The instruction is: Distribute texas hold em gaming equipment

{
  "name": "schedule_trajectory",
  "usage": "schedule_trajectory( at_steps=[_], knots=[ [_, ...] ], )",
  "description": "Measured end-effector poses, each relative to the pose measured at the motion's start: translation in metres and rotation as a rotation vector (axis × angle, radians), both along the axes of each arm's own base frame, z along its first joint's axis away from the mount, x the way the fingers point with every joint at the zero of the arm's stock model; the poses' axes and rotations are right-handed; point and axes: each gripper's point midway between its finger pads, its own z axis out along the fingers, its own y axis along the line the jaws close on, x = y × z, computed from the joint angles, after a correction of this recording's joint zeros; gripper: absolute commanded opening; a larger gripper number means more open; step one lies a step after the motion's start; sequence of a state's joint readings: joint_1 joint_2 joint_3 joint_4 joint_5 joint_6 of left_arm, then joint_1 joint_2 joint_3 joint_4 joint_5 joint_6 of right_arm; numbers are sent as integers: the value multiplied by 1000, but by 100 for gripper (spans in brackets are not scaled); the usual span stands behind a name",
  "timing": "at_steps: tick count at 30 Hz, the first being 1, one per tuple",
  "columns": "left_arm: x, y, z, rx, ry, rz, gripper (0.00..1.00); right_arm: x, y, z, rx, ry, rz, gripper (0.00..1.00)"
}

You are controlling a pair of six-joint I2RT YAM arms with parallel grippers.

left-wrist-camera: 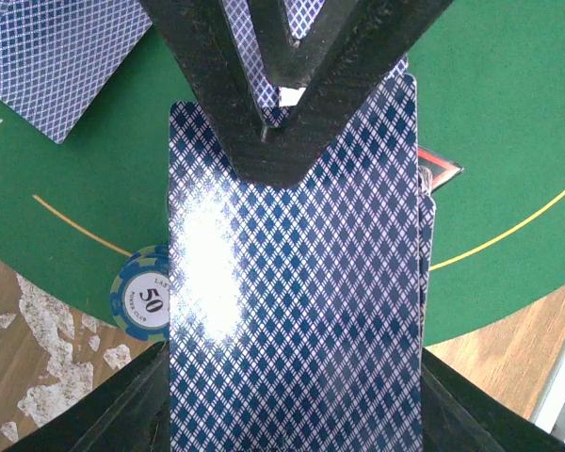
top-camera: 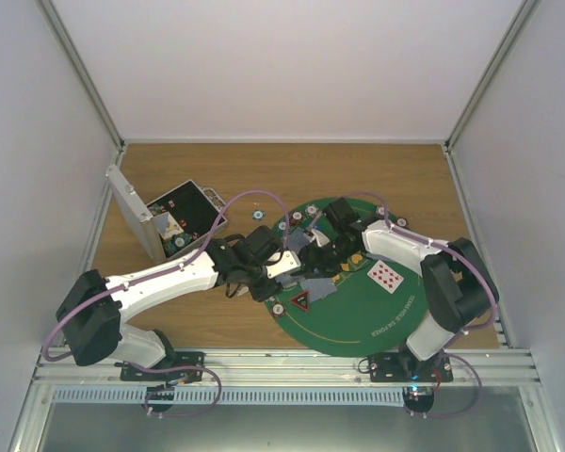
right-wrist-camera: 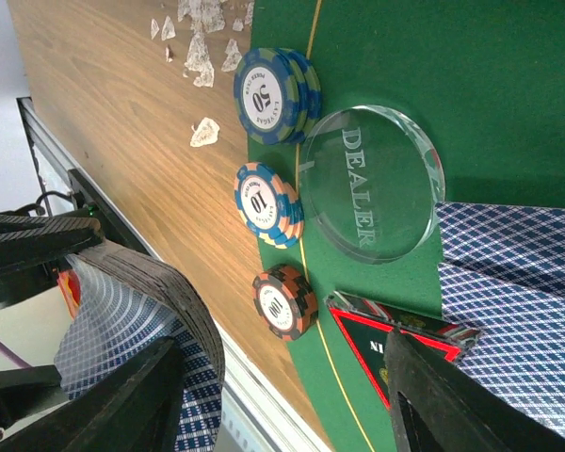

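Deck (left-wrist-camera: 292, 282) clamped edgewise between left tool (left-wrist-camera: 292, 353) fingers.

Left claw (left-wrist-camera: 295, 363) clamped on cards (left-wrist-camera: 297, 273), right claw (right-wrist-camera: 282, 350) wide apart, arms angled inward.

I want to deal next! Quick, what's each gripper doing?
Left gripper: closed on the cards.
Right gripper: open, holding nothing.

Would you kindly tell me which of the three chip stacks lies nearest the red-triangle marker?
The dark orange-and-black stack, right beside the marker; the 10 stack and 50 stack sit farther away.
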State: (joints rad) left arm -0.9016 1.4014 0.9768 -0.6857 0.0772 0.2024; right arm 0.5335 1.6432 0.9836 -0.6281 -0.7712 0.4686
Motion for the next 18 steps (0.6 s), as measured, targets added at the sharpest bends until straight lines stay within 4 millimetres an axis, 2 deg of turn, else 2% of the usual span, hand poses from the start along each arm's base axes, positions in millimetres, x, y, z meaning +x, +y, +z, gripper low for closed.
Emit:
schedule_trajectory(
  at_steps=[7, 10, 13, 18],
  knots=[
    [0, 0, 0, -1, 0, 0, 58, -1, 2, 6, 24, 6, -1, 38],
    [0, 0, 0, -1, 0, 0, 58, -1, 4, 10, 39, 6, 1, 23],
    [0, 0, 0, -1, -1, 0, 58, -1, 5, 17, 52, -1, 1, 12],
    [0, 0, 0, -1, -1, 0, 58, -1, 6, 28, 72, -17, -5, 1]
  ],
)
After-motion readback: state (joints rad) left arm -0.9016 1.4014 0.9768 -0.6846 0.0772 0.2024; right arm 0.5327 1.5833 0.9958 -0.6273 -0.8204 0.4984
